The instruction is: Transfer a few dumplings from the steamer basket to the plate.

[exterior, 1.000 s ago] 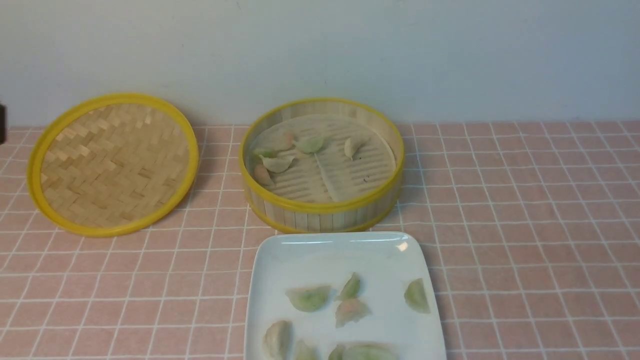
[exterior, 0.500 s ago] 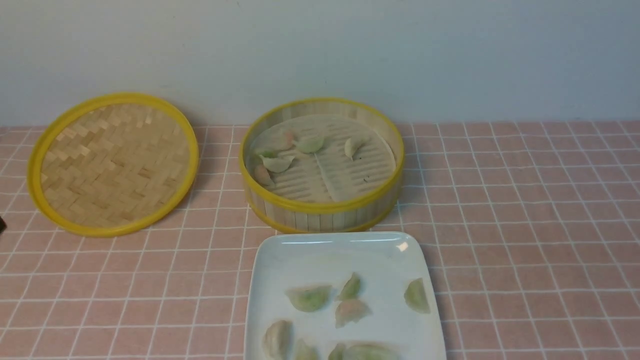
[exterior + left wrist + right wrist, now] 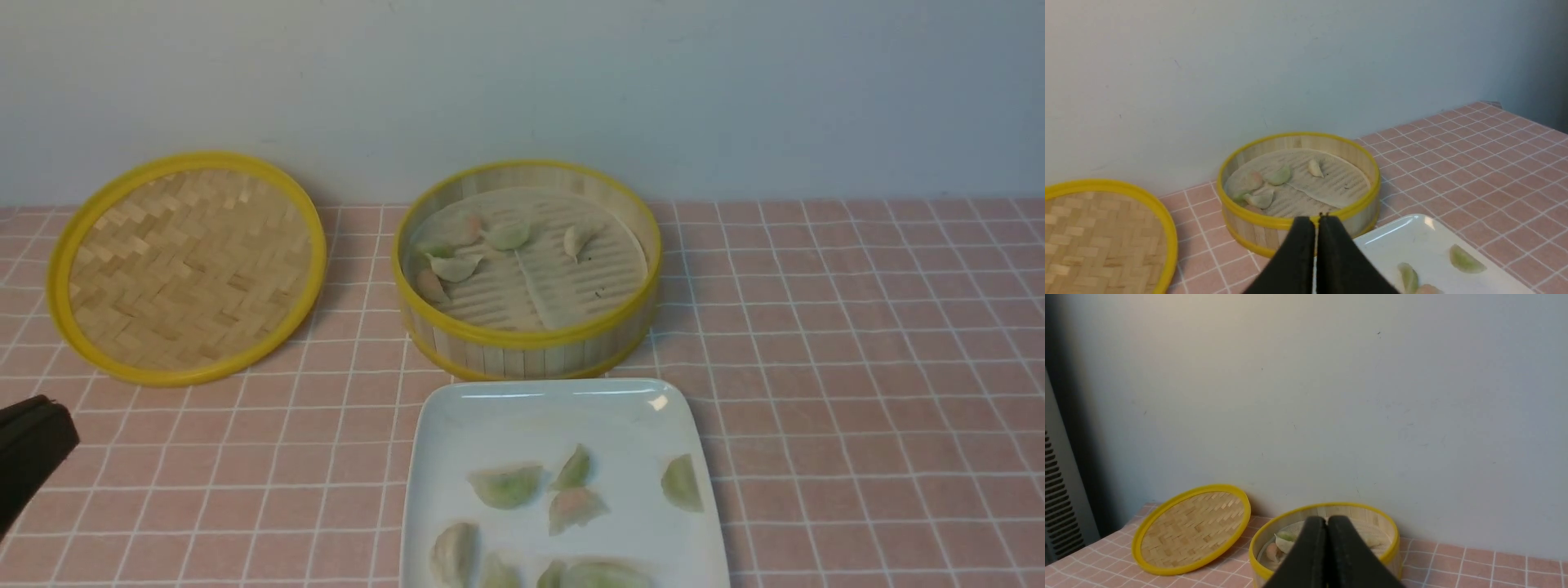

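The steamer basket (image 3: 526, 341) stands at the back middle, with several dumplings (image 3: 453, 265) in its left half. The white plate (image 3: 563, 412) lies just in front of it and holds several dumplings (image 3: 506, 486). My left gripper (image 3: 55, 420) shows as a black tip at the lower left, well left of the plate. In the left wrist view it (image 3: 1316, 220) is shut and empty, pointing at the basket (image 3: 1249, 217) and the plate (image 3: 1412, 239). My right gripper (image 3: 1327, 521) is shut and empty, raised and facing the basket (image 3: 1359, 507); it is out of the front view.
The flat woven lid (image 3: 188, 265) with a yellow rim leans at the back left, also seen in the left wrist view (image 3: 1098, 237) and the right wrist view (image 3: 1192, 528). A pale wall runs close behind the basket. The pink checked cloth (image 3: 857, 367) covers the table.
My left gripper has moved along the left edge of the front view, from beside the lid towards the near side, and now shows more fully. Basket, plate and dumplings have not moved.
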